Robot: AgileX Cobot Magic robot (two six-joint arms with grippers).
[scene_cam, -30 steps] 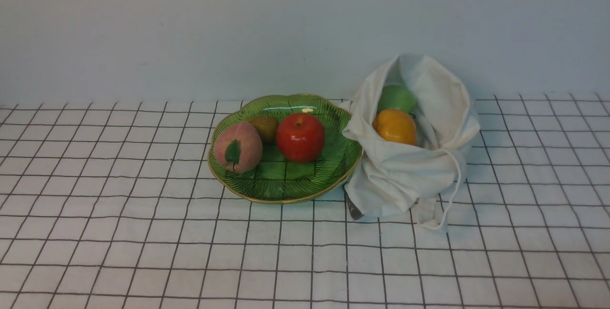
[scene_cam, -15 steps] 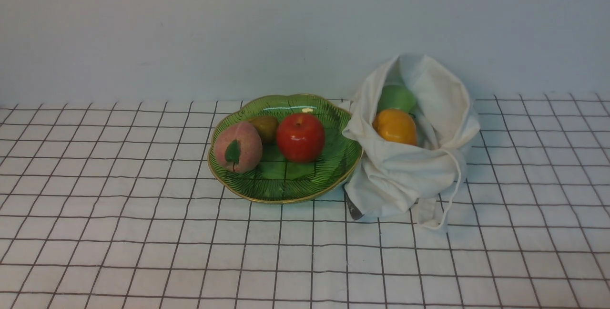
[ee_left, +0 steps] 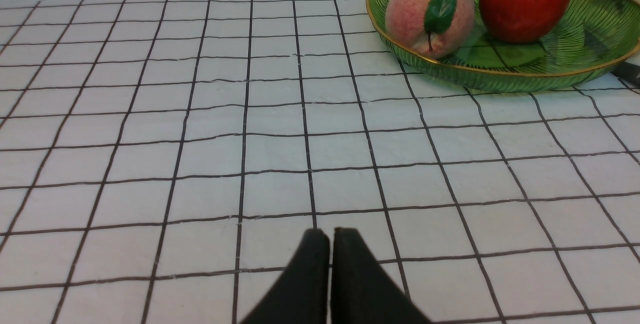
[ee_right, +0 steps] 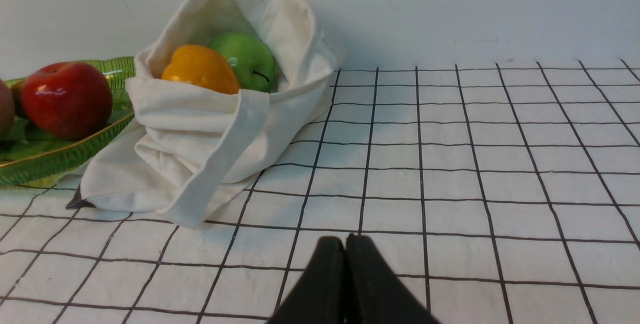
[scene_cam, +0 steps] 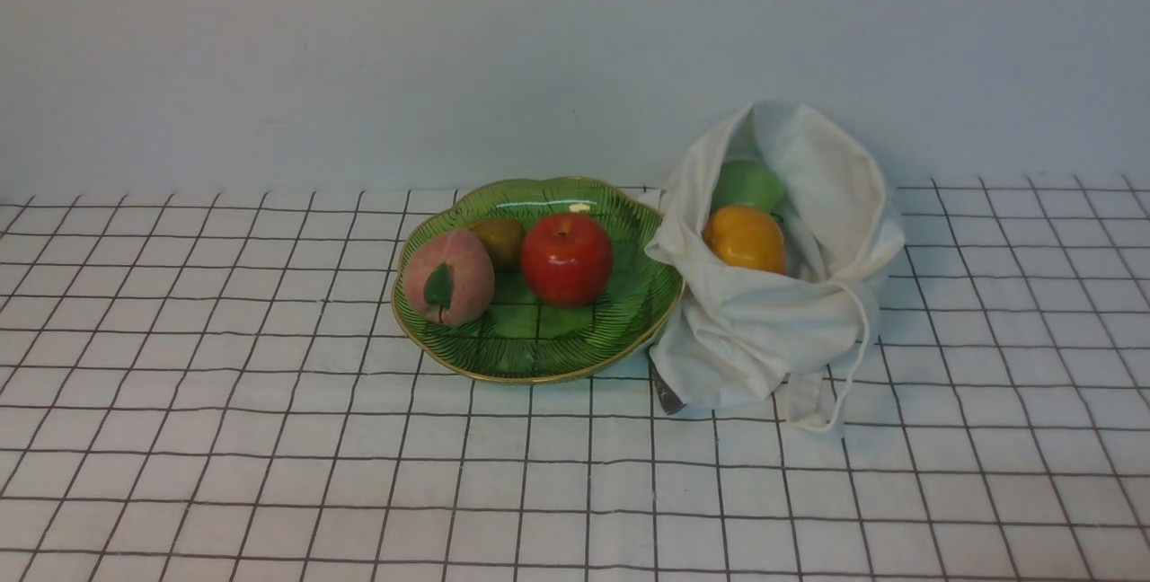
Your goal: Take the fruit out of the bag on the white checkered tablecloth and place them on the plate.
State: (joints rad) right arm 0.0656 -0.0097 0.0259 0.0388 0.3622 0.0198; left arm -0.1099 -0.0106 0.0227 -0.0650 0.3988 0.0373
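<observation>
Your left fingers [ee_left: 330, 236] are pressed together over bare white checkered tablecloth [scene_cam: 269, 438] on the bench, with the plate [scene_cam: 629, 317] toward their one o'clock. On that plate you have a peach [scene_cam: 448, 276] at nine o'clock, a brownish fruit [scene_cam: 499, 241] behind it at eleven, and the red apple [scene_cam: 567, 258] near the centre. Touching the plate's three o'clock edge sits the bag [scene_cam: 764, 330], mouth open, with the orange-yellow fruit [scene_cam: 744, 239] and green fruit [scene_cam: 747, 185] inside. Your right fingers [ee_right: 345, 244] are likewise together, holding nothing, with the bag toward their ten o'clock.
</observation>
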